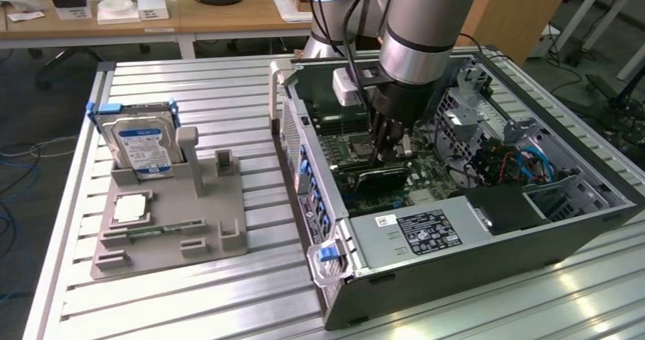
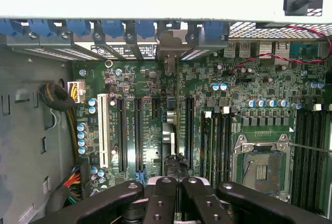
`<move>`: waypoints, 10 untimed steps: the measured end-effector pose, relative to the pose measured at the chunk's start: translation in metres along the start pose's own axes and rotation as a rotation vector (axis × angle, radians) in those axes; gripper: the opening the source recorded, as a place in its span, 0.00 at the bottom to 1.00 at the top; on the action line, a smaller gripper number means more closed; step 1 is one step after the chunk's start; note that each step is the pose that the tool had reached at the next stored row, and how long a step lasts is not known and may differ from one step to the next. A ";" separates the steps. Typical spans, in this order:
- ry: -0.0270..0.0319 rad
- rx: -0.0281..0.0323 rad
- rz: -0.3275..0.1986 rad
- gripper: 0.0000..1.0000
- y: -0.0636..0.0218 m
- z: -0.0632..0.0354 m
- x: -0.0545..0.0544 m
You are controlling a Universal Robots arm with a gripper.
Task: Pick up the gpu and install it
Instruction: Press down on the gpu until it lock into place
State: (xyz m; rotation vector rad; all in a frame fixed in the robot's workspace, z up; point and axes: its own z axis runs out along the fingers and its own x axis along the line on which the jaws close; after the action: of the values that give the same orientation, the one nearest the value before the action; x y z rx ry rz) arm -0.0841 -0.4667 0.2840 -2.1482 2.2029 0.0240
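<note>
One card, standing on edge inside the computer case (image 1: 564, 227)

The fingers (image 2: 175, 193) are pressed together above the gpu (image 1: 375, 178); it stands straight below them over the green board (image 2: 155, 110), its long side running along the slots.

Silver-grey arm (image 1: 428, 23) with blue-capped joints, black cable, black jaws.

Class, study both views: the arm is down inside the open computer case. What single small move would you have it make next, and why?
Probably a gentle straight press down. The gripper is shut above the gpu, which stands upright on edge over the motherboard, its bracket already at the rear slots; whether it is fully seated is unclear.
</note>
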 end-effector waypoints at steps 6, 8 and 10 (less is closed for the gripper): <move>-0.0001 -0.0075 0.000 0.11 0.0001 0.0000 0.000; 0.0001 -0.0237 0.001 0.11 0.0002 0.0002 0.000; 0.0001 -0.0241 0.001 0.11 0.0010 0.0004 0.000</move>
State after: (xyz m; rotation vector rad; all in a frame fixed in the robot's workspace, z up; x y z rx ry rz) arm -0.0850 -0.4667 0.2835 -2.1590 2.2156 0.0508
